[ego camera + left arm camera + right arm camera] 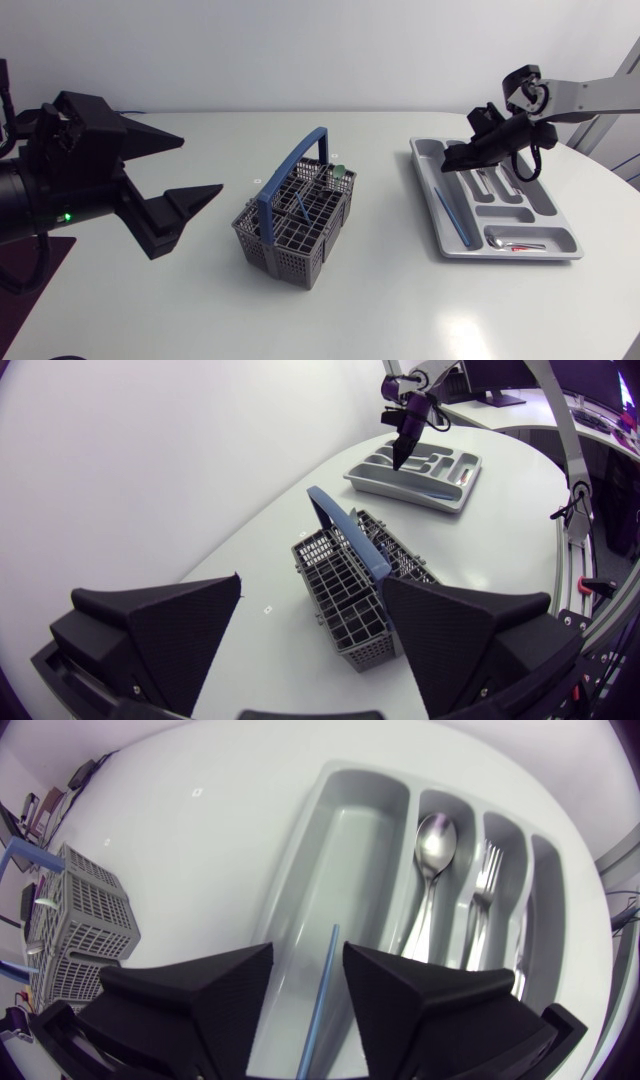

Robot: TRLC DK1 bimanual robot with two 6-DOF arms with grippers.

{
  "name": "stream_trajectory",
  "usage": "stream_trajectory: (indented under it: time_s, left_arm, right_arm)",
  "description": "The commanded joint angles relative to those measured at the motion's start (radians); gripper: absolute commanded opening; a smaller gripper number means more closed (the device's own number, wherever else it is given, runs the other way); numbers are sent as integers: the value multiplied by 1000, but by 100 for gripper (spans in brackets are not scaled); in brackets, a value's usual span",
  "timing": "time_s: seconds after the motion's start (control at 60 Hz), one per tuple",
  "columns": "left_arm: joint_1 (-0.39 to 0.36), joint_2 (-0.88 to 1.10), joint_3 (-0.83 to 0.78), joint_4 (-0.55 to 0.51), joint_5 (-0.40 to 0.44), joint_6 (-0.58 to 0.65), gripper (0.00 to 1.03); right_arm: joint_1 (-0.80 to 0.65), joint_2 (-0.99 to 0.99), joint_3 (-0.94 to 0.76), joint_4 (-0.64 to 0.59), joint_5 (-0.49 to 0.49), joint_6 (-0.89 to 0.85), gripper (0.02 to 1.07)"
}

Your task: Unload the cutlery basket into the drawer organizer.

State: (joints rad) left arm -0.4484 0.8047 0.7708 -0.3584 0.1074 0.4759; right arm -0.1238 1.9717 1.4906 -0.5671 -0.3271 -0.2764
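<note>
The grey cutlery basket [295, 228] with a blue handle [290, 170] stands mid-table and holds a few pieces, one blue and one green. My left gripper [200, 165] hangs open to its left; in the left wrist view the basket [350, 595] is just ahead of the open fingers. The grey drawer organizer [505, 255] lies at the right. My right gripper [455, 158] hovers over its far left corner, jaws apart. A thin blue stick [325, 970] lies in the long compartment [350, 850] between the fingers, untouched. A spoon [435, 840] and a fork [485, 880] lie in neighbouring slots.
A small spoon [505, 241] lies in the organizer's crosswise front compartment. In the left wrist view the organizer [455, 495] sits beyond the basket, with my right gripper [400, 455] above it. Bare white table surrounds the basket and the organizer.
</note>
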Motion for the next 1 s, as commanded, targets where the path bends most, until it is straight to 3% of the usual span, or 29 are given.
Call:
stream_trajectory:
  time_s: [0.0,0.183,0.35,0.517,0.733,0.983]
  left_arm:
    - [1,-7,-30,6,2,1,98]
    - [-4,-18,-59,18,2,1,98]
    - [-58,-18,-88,24,3,-14,98]
    - [-119,-35,-107,9,37,-37,99]
    - [-141,-9,-130,10,72,-46,98]
    - [-151,48,-140,12,129,-66,98]
  right_arm:
    - [39,-188,-98,59,-4,-12,86]
    - [219,-613,-420,282,-89,-133,86]
    - [395,-760,-581,329,-151,-228,86]
    - [527,-748,-656,366,-168,-280,86]
    - [619,-662,-650,411,-188,-296,85]
    - [685,-534,-587,449,-196,-296,70]
